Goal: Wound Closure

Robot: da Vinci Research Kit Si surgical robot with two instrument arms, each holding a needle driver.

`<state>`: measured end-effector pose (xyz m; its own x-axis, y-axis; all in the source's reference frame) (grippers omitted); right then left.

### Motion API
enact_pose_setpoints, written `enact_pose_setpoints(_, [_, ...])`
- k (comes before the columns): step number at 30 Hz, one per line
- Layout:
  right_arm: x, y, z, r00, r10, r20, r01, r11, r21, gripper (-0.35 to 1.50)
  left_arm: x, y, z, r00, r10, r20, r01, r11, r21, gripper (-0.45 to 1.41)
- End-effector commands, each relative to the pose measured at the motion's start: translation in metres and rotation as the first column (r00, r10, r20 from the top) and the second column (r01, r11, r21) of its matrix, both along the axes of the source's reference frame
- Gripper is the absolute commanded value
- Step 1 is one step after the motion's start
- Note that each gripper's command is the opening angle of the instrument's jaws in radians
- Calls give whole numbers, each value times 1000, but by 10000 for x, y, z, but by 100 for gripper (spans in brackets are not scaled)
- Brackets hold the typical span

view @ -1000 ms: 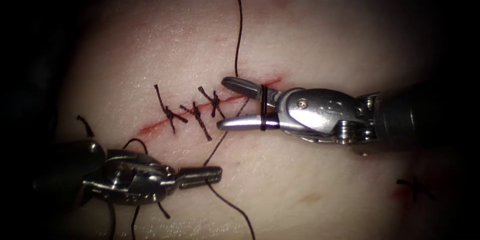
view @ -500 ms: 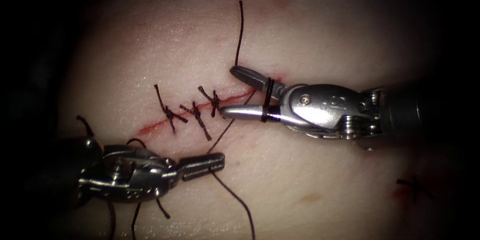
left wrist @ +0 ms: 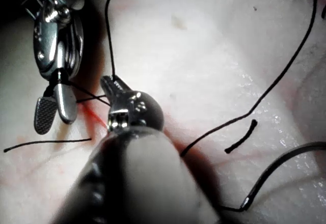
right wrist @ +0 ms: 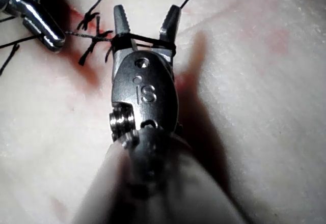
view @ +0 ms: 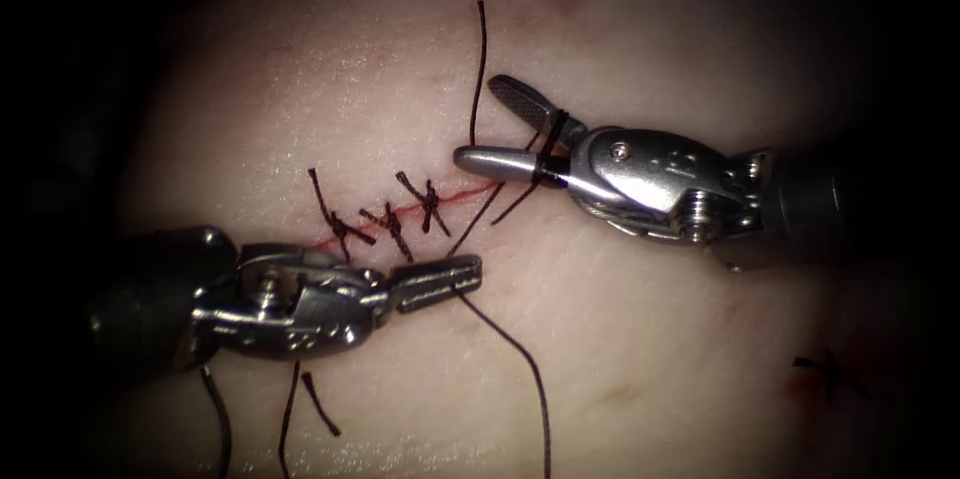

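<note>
- Endoscope view: right pincer [view: 490, 124] jaws apart, holding nothing; thread [view: 540, 144] is looped around both jaws near their hinge.
- Loose thread tail [view: 480, 59] runs up away from the cut [view: 470, 194], its lower end lying just between the open right jaws. Tail's long axis is roughly square to the cut and crosses the jaw line.
- Left pincer [view: 440, 281] jaws together, clamped on the thread, just below the cut; a taut strand runs from it up across the cut to the loop.
- Compared with the earlier endoscope frames, the right pincer has lifted to the far side of the cut and the left has moved closer to it.
- Three knotted stitches [view: 390, 224] sit on the cut, left of the right pincer.
- Right arm is the nearer one to the tail, in my judgement.
- Left wrist view: curved needle [left wrist: 275, 170] lies free on the tissue [left wrist: 204, 56], well away from the cut, held by neither; whether its tip is in the tissue I cannot tell.
- Right wrist view: loop [right wrist: 142, 40] across the open jaws confirmed.
</note>
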<state>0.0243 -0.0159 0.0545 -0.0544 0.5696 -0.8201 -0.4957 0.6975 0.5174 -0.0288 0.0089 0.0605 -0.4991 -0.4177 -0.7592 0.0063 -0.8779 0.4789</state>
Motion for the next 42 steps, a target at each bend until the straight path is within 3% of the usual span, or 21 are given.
enact_pose_setpoints(1, [6,-1,7,1000,9,-4,-9,1000,5,76,-5,4,5,1000,0,1,0,1000,2,-45])
enact_pose_setpoints(23, [40,19,23,997,72,0,-72,996,51,69,2,42,2,1000,-11,15,10,999,34,-45])
enact_pose_setpoints(25, [42,19,22,997,71,-1,-71,996,56,51,3,43,3,1000,-10,16,9,999,34,-45])
enact_pose_setpoints(27, [42,16,21,998,56,-33,-55,998,44,-35,5,44,4,1000,-8,17,8,999,34,-45])
enact_pose_setpoints(35, [31,2,10,998,42,-52,-42,999,0,-35,17,46,5,1000,-5,7,5,999,37,-45])
enact_pose_setpoints(42, [30,-29,-3,998,21,-63,-25,997,-76,-35,43,62,0,1000,-13,-22,14,998,64,-45])
